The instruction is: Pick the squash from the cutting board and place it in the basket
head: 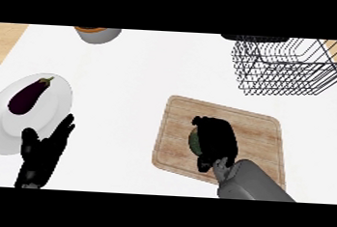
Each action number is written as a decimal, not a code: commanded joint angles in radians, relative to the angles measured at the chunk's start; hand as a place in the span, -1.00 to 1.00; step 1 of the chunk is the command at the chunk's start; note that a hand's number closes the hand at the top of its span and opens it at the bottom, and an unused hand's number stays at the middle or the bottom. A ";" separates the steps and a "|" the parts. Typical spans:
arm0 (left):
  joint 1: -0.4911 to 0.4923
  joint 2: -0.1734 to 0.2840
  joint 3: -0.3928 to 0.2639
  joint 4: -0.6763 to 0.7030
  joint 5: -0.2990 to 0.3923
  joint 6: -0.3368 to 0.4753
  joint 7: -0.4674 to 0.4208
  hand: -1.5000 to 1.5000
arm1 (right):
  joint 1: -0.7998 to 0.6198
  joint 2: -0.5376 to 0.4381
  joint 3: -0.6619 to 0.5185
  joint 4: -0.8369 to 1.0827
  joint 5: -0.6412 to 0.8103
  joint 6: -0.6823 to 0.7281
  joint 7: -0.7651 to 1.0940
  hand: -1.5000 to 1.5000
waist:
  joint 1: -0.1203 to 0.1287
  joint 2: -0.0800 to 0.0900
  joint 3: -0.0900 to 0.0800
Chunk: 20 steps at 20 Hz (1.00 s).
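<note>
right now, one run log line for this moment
stage: grasp | right hand: curled on squash on cutting board | left hand: open, resting | basket: no squash

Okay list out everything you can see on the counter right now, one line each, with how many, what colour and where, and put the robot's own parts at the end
Counter: one, white, filling most of the view.
Cutting board: one, light wood, right of centre.
Squash: one, dark green, on the cutting board, mostly hidden under the right hand.
Basket: one, black wire, upper right.
Plate: one, white, at the left edge.
Eggplant: one, dark purple, lying on the plate.
Bowl: one, grey with orange inside, top edge, cut off by the view.
Right hand: one, black, curled over the squash, on a grey forearm.
Left hand: one, black, open, lower left, overlapping the plate's edge.
</note>
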 commanded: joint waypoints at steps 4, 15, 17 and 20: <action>0.074 -0.015 -0.002 0.041 -0.014 -0.014 -0.003 0.00 | -0.032 0.003 0.037 0.094 0.107 -0.006 -0.077 1.00 | 0.010 0.010 -0.014; 0.014 -0.042 0.017 0.037 -0.023 -0.029 0.072 0.00 | -0.036 0.100 0.025 0.074 0.160 0.035 -0.111 1.00 | 0.001 0.009 -0.014; 0.080 -0.022 0.026 0.025 -0.029 -0.041 0.036 0.00 | -0.069 0.139 0.026 0.132 0.181 0.014 -0.127 1.00 | 0.009 0.009 -0.014; 0.070 -0.051 0.020 0.006 -0.046 -0.023 0.041 0.00 | -0.071 0.129 -0.002 0.120 0.242 -0.058 -0.150 1.00 | 0.004 0.008 -0.014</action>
